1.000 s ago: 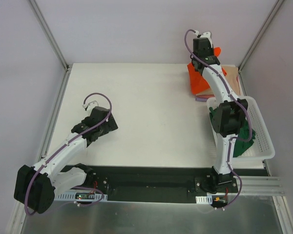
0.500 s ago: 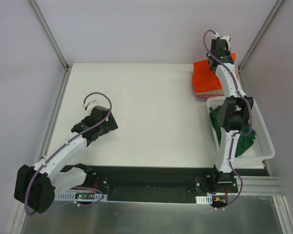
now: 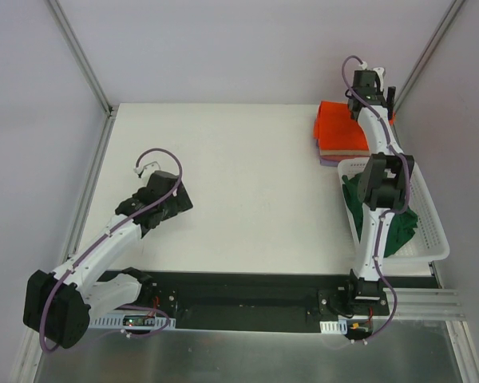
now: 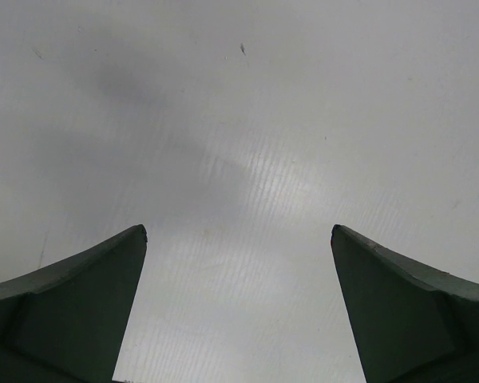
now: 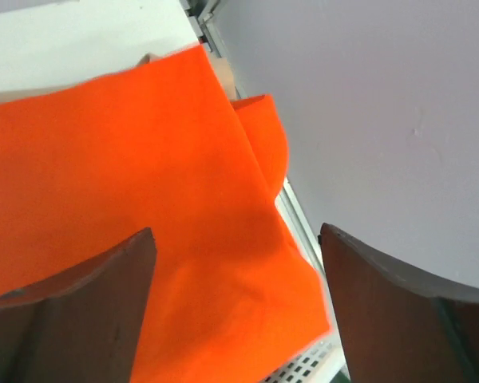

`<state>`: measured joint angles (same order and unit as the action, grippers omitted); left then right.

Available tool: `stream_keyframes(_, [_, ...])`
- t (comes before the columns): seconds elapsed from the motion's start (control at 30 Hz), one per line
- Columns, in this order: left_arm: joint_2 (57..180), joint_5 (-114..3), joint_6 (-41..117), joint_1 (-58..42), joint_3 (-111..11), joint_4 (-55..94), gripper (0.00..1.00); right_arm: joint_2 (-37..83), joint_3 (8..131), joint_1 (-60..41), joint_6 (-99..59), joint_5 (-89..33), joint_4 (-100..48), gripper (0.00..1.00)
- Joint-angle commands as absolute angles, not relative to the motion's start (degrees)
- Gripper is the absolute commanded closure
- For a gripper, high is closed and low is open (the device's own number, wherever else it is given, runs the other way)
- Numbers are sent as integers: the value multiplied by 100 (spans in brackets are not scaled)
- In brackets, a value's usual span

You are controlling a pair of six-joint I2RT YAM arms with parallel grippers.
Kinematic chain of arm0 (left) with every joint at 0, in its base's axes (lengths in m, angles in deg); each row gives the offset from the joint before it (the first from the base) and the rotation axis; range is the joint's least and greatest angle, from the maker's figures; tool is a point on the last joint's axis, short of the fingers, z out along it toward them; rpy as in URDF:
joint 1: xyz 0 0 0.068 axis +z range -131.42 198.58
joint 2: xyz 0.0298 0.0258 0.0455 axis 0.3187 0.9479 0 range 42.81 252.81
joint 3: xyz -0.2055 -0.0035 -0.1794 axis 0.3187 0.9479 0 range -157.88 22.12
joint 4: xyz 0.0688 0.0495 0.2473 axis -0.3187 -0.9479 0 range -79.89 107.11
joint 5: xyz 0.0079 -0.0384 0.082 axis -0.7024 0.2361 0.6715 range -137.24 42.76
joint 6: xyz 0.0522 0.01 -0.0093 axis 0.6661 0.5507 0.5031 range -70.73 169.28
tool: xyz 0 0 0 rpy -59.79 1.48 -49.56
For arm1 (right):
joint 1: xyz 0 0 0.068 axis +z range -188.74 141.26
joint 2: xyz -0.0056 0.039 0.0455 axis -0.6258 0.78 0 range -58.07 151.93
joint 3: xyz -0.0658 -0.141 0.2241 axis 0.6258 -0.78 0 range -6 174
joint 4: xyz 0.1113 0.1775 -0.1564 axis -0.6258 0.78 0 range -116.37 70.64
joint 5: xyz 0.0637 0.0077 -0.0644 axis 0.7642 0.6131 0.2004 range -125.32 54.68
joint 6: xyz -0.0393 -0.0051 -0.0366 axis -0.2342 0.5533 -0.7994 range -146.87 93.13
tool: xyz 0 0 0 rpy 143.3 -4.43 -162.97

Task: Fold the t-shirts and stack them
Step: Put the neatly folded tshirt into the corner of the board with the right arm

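Note:
A folded bright orange t-shirt (image 3: 338, 125) lies on top of a stack in the table's far right corner, with pink and lilac edges (image 3: 332, 157) showing under it. My right gripper (image 3: 373, 88) hovers open over the shirt's far right corner. In the right wrist view the orange t-shirt (image 5: 144, 159) spreads flat below the spread jaws of the right gripper (image 5: 235, 239), which hold nothing. A dark green t-shirt (image 3: 393, 225) lies crumpled in the white basket (image 3: 432, 233). My left gripper (image 3: 174, 204) hovers at the middle left, open over bare table (image 4: 247, 120), and in its own view the left gripper (image 4: 239, 231) is empty.
The white slatted basket stands along the right edge just in front of the stack, and its corner (image 5: 303, 369) shows below the orange cloth. Grey walls and metal frame posts (image 3: 421, 60) close in right behind the right gripper.
My right gripper carried the orange t-shirt right and down onto the stack, then opened and let it go. The shirt now lies flat. The left arm has not moved.

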<state>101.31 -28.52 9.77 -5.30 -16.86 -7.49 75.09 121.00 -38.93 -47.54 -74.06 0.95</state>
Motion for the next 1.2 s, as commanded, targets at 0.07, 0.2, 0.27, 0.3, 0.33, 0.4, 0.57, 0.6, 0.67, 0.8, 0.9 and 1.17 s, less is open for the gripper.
stream_keyframes(0.07, [9916, -2852, 1095, -471, -2174, -1127, 1, 6570, 12128, -3971, -4174, -7224, 87, 4])
stream_keyframes(0.2, [9547, -2896, 1052, -471, -2113, -1163, 1, 5384, 11084, -3962, -3533, -6015, 229, 4])
stream_keyframes(0.27, [9406, -2957, 1060, -471, -2077, -1163, 1, 4620, 10241, -3945, -3400, -5153, 106, 4])
stream_keyframes(0.3, [9336, -2992, 1069, -471, -2025, -1163, 1, 4286, 9872, -3910, -3356, -4688, 19, 4])
stream_keyframes(0.33, [9274, -3010, 1078, -471, -2007, -1171, 1, 3891, 9433, -3883, -3294, -4370, -69, 4])
stream_keyframes(0.4, [9177, -3063, 1052, -471, -1981, -1163, 1, 3153, 8554, -3700, -3268, -3990, -271, 4])
stream_keyframes(0.57, [8931, -3159, 1156, -471, -1954, -1154, 1, 1192, 5964, -3399, -2767, -3324, -1044, 4])
stream_keyframes(0.6, [8870, -3203, 1166, -471, -1919, -1145, 1, 789, 5383, -3382, -2697, -3208, -1254, 4])
stream_keyframes(0.67, [8712, -3204, 1139, -471, -1814, -1067, 1, 24, 4371, -3382, -2346, -3005, -1834, 4])
stream_keyframes(0.8, [8431, -3317, 1253, -471, -1559, -724, 1, -1068, 3050, -3373, -1915, -2609, -2275, 4])
stream_keyframes(0.9, [8176, -3511, 1359, -480, -1401, -574, 1, -1770, 2364, -3382, -1774, -3150, -2337, 4])
stream_keyframes(1.17, [7429, -3617, 1500, -480, -926, -73, 1, -2897, 1632, -3382, -1782, -3637, -2927, 4])
